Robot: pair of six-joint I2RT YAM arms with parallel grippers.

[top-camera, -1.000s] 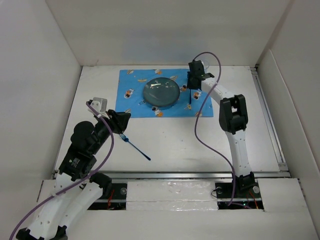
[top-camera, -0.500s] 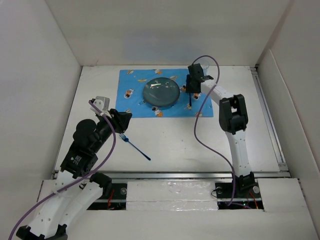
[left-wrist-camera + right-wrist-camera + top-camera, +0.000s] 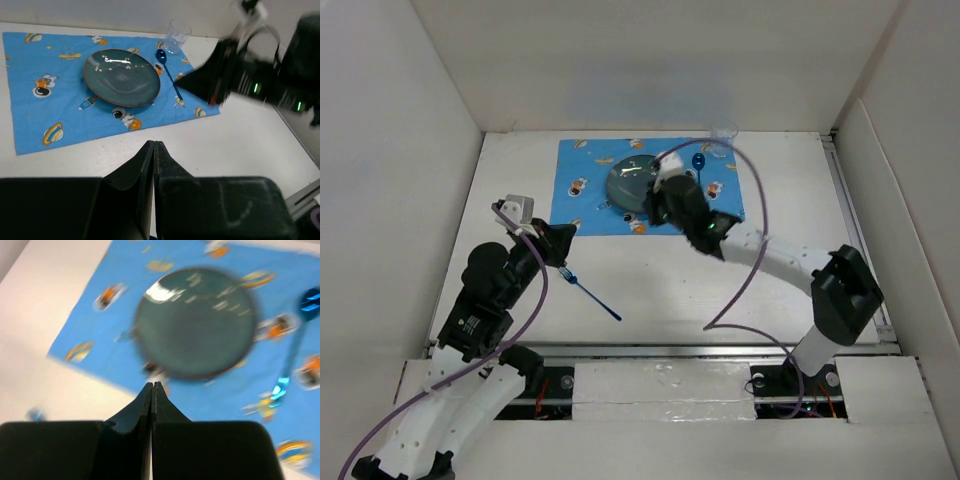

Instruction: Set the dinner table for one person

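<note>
The white dinner table carries a blue cartoon placemat with a dark teal plate on it. A blue spoon lies on the mat to the right of the plate, bowl end far, and a clear glass stands behind it. A blue fork lies on the bare table near the left arm. My left gripper hovers just behind the fork's head, shut and empty. My right gripper hangs over the plate's near edge, shut and empty.
White walls box the table in on the left, back and right. A metal rail runs along the near edge. The right arm's purple cable loops over the table between the arms. In the left wrist view the right arm is a dark blur beside the spoon.
The right arm swung from the mat's right side to above the plate's near edge, leaving the spoon on the mat. Its jaws opened, then shut. The left gripper closed; that arm barely moved.
</note>
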